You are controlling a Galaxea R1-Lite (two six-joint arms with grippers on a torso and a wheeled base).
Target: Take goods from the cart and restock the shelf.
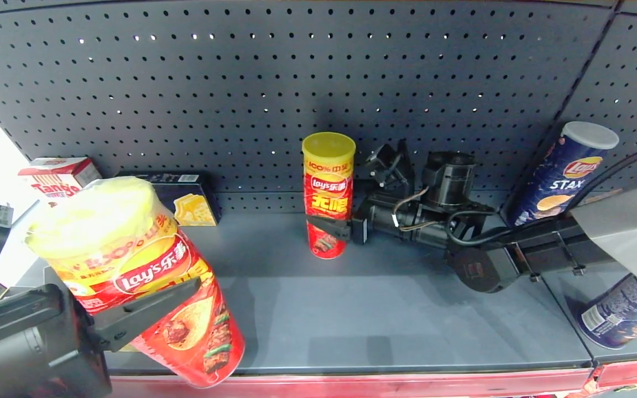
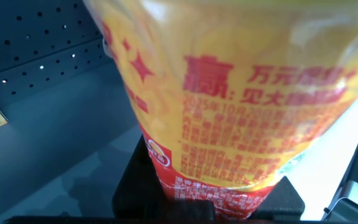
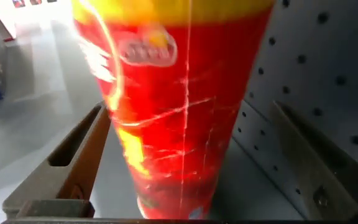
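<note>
A red chips can with a yellow lid (image 1: 328, 188) stands upright mid-shelf, close to the pegboard. My right gripper (image 1: 330, 222) straddles its lower half, open; in the right wrist view the can (image 3: 179, 106) sits between the spread fingers (image 3: 73, 155) with a gap on one side. At the lower left, above the shelf's front edge, my left gripper (image 1: 150, 309) is shut on a second, identical can (image 1: 141, 265), held tilted. That can (image 2: 229, 93) looms close in the left wrist view, with the gripper (image 2: 210, 193) around its middle.
The grey shelf board (image 1: 379, 309) has a red front edge (image 1: 351, 384) and a pegboard back (image 1: 296, 72). Two boxes (image 1: 56, 177) (image 1: 188, 199) stand at the back left. A blue can (image 1: 564, 174) leans at the right; another (image 1: 622, 315) stands lower right.
</note>
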